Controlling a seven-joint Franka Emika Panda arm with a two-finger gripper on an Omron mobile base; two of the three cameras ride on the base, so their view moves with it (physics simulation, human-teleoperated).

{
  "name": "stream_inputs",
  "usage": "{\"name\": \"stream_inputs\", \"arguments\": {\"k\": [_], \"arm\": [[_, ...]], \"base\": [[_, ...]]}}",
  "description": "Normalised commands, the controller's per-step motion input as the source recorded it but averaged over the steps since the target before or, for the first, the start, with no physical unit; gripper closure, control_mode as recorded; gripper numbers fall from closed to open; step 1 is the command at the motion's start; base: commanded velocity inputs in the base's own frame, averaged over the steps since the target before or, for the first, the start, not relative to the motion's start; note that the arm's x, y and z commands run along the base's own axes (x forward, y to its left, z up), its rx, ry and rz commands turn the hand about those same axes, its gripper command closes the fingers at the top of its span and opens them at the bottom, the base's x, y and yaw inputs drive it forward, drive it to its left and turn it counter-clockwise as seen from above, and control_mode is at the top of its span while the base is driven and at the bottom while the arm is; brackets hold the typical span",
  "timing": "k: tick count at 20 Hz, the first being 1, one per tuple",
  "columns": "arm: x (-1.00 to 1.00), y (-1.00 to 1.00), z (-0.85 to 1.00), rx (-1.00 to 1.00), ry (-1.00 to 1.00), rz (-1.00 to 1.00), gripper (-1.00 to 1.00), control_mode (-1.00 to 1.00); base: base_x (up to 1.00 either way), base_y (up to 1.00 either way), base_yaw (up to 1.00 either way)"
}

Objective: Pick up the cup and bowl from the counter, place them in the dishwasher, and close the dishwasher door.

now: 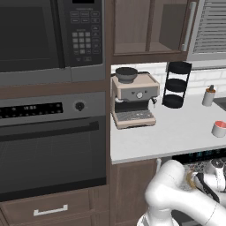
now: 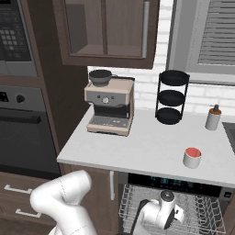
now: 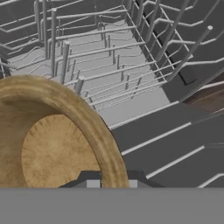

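Jaws nearly shut, pinching the rim of the tan bowl between the two dark fingertips of the gripper, barely peeking up at the bottom of the hand view. Held low over the grey wire rack of the open dishwasher, tines standing just behind the bowl. Left part of the bowl cut off at the frame edge. Seen from the left base view as only a sliver of tan behind the white arm, probably the same bowl. From the right, hand down among the rack wires, bowl itself hidden by the wrist. Up on the pale counter, red cup near the front edge above the black control strip. Farther back: coffee machine, black tiered stand, white bottle by the wall.
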Motion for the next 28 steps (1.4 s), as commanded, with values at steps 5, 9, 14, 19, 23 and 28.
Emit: {"name": "stream_inputs", "arguments": {"k": [5, 9, 14, 19, 23, 28], "arm": [[0.0, -0.09, -0.23, 0.0, 0.0, 0.0, 1.0, -1.0], [0.0, -0.07, -0.41, 0.0, 0.0, 0.0, 1.0, -1.0], [0.0, -0.02, -0.23, 0.0, 0.0, 0.0, 1.0, -1.0], [0.0, 0.0, 0.0, 0.0, 0.0, 0.0, 1.0, -1.0], [0.0, 0.0, 0.0, 0.0, 0.0, 0.0, -1.0, -1.0], [0.0, 0.0, 0.0, 0.0, 0.0, 0.0, -1.0, -1.0]], "base": [[0.0, 0.0, 0.0], [0.0, 0.0, 0.0], [0.0, 0.0, 0.0], [0.0, 0.0, 0.0], [0.0, 0.0, 0.0], [0.0, 0.0, 0.0]]}}
